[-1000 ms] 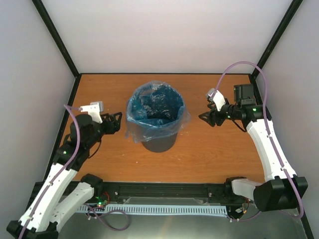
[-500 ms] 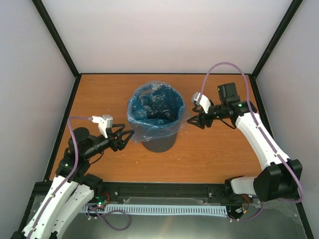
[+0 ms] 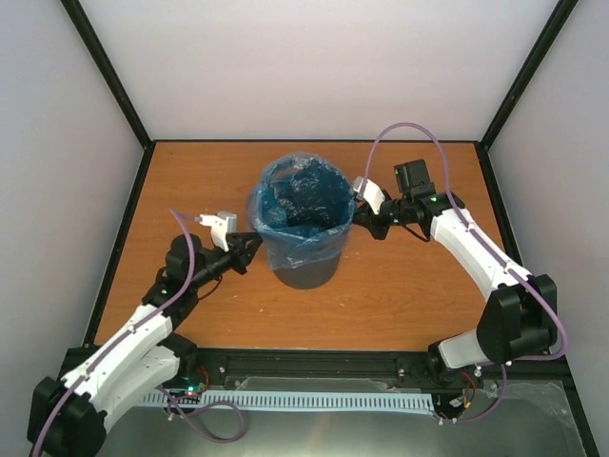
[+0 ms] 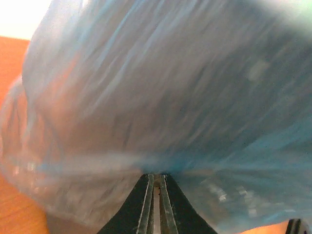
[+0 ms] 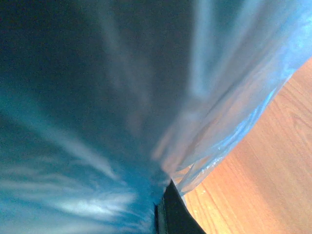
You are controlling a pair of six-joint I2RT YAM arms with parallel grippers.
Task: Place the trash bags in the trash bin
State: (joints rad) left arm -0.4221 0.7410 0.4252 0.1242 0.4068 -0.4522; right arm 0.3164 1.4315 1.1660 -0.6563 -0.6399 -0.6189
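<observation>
Trash bags amount to one thin, glossy light-blue bag [image 3: 303, 205], and it lines the trash bin [image 3: 306, 271]: its mouth is folded out over the rim, its wrinkled film hangs as a loose skirt down the outside of the dark grey wall, and the rest of it sits dark and crumpled inside. The bin stands upright near the middle of the orange-brown table [image 3: 409, 295], between the two arms. The left gripper [image 3: 249, 249] reaches in from the left and meets the skirt high on the bin's left side. In the left wrist view its fingers [image 4: 146, 195] are pressed almost together, only a hairline slit between them, and the film's creases fan out from their tips (a pinch on the plastic, as far as the blur allows). The right gripper [image 3: 360, 221] comes in from the right and touches the bag just under the rim on the bin's right side. In the right wrist view, blue film fills most of the picture and gathers into folds that converge where the dark fingertips close together on it, with bare table showing at the lower right.
</observation>
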